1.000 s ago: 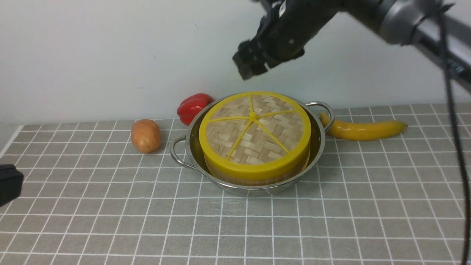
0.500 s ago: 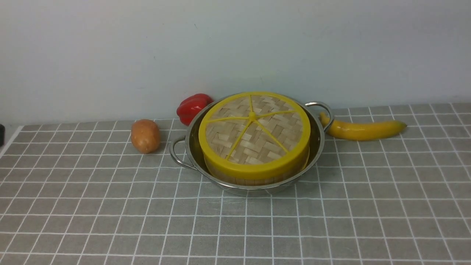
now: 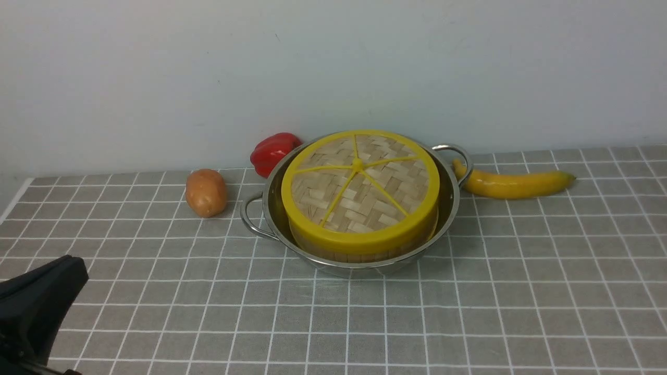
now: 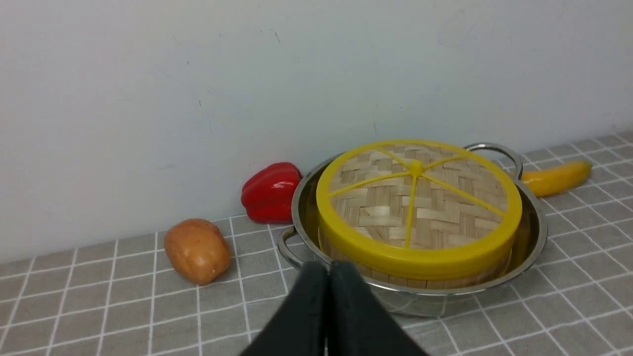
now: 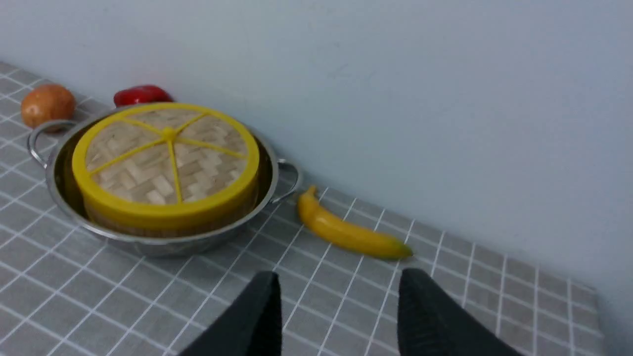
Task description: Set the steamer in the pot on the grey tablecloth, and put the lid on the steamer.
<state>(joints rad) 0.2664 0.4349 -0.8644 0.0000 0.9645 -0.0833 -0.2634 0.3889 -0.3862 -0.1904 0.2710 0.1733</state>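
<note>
The steel pot point(image 3: 449, 204) stands on the grey tablecloth point(image 3: 469, 312) near the back wall. The bamboo steamer point(image 3: 359, 254) sits inside it; only its slat wall shows. The woven lid point(image 3: 359, 185) with yellow rim and spokes lies flat on the steamer, hiding its inside. My left gripper point(image 3: 62, 276) is low at the front left, well apart from the pot; in the left wrist view point(image 4: 329, 269) its fingers are pressed together and empty. My right gripper point(image 5: 341, 282) is out of the front view; in the right wrist view its fingers stand apart, empty, above the cloth near the banana.
A potato point(image 3: 206, 191) lies left of the pot. A red pepper point(image 3: 273, 151) lies behind the pot's left side at the wall. A banana point(image 3: 516, 183) lies to the right of the pot's handle. The wall runs close behind all of them.
My right arm, which hung above the pot a second ago, has left the front view. My left gripper has come into the bottom left corner. Pot, steamer and lid have not moved.
</note>
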